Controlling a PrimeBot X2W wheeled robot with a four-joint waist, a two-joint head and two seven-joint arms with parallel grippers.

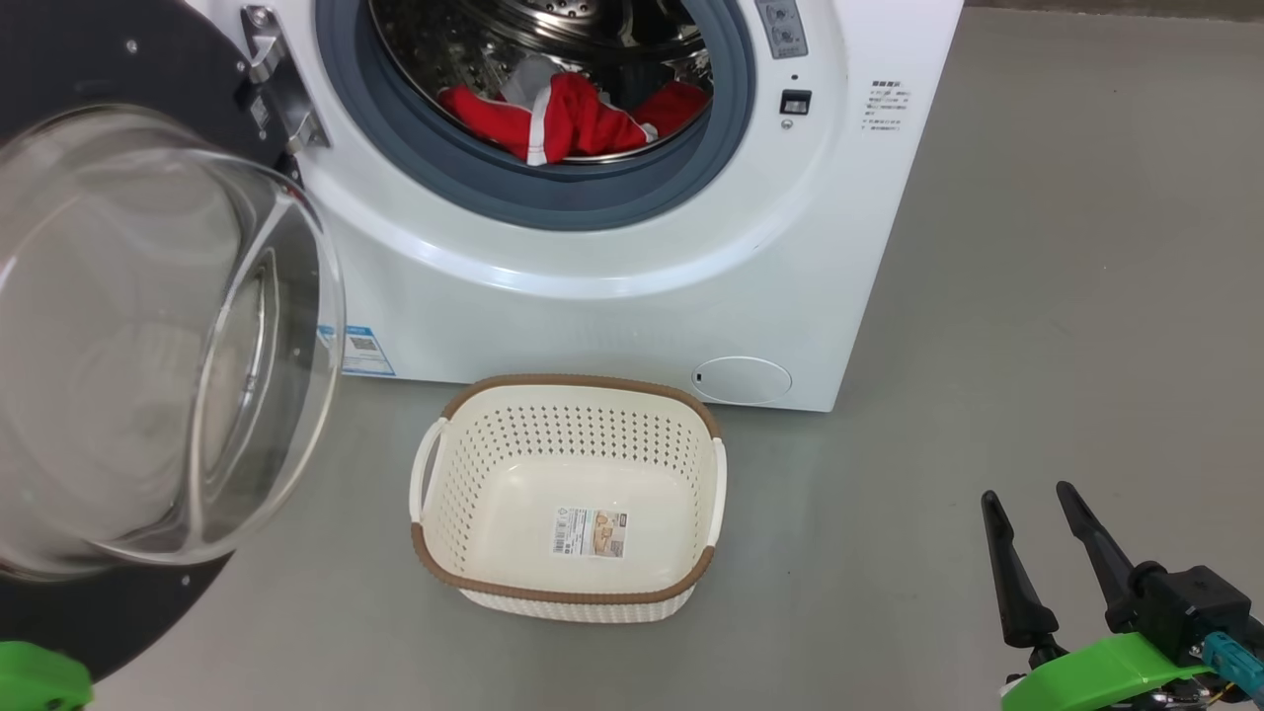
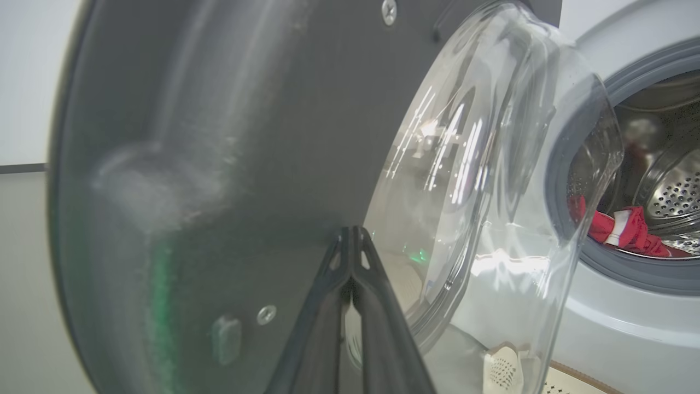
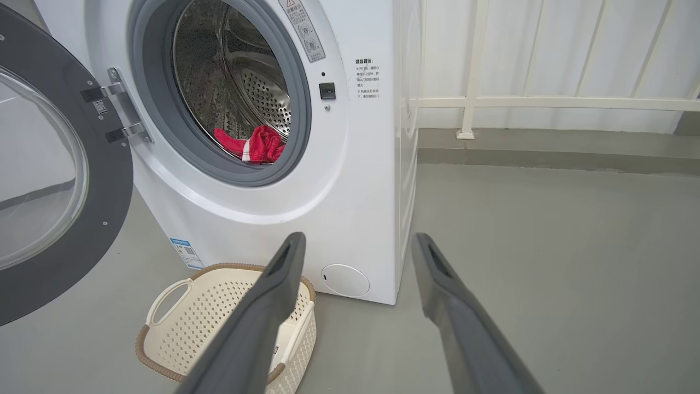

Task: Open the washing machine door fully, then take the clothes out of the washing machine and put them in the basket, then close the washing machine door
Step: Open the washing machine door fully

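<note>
Small dark print is seen on the washing machine point(image 1: 592, 316) front right of the drum opening, and a blue label point(image 1: 357, 348) low on its front; neither can be read. A printed paper label point(image 1: 591, 533) lies inside the basket point(image 1: 464, 474), its text too small to read. The basket is set on the grey floor just before the machine. The washing machine door point(image 1: 148, 336) is swung wide open at the left. The red clothes point(image 1: 573, 118), with white trim, are left in the drum's front.

The left gripper point(image 2: 350, 232) is seen pressed shut, empty, tips near the door's dark inner face; contact cannot be told. The right gripper point(image 1: 1027, 491) is held spread wide, empty, right of the basket. A white railing point(image 3: 547, 101) is given by the right wrist view alone.
</note>
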